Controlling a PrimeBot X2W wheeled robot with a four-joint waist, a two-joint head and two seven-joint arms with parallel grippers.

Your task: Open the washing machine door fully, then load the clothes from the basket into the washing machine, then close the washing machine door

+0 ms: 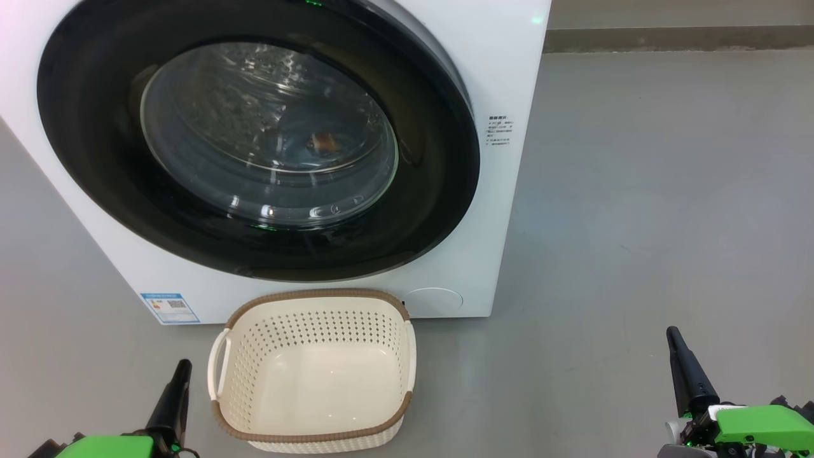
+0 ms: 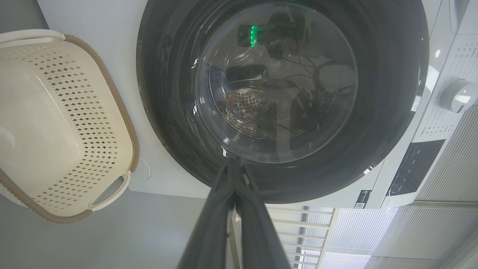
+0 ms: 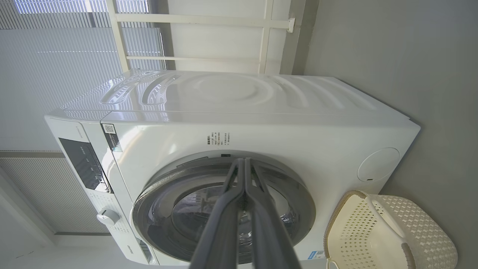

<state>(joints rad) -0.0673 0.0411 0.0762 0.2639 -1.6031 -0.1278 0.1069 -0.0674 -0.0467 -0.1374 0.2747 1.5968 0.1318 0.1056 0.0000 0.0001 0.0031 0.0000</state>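
The washing machine (image 1: 509, 70) is a white box standing on the grey floor. The washing machine door (image 1: 89, 165), with its black rim and glass bowl, lies shut flat against the front. Behind the glass an orange-brown patch of the clothes (image 1: 323, 142) shows inside the drum. The cream basket (image 1: 318, 296) sits on the floor just in front of the machine, with bare plastic inside. My left gripper (image 1: 181, 367) is shut, low at the left of the basket. My right gripper (image 1: 673, 334) is shut, low at the far right. Both sets of fingers, left (image 2: 233, 161) and right (image 3: 244, 161), point at the door from a distance.
A blue label sticker (image 1: 170, 307) and a round service flap (image 1: 434, 300) mark the machine's lower front. The control panel with a white knob (image 2: 457, 95) runs along its top. Open grey floor (image 1: 668, 191) spreads to the right, ending at a wall base (image 1: 674, 38).
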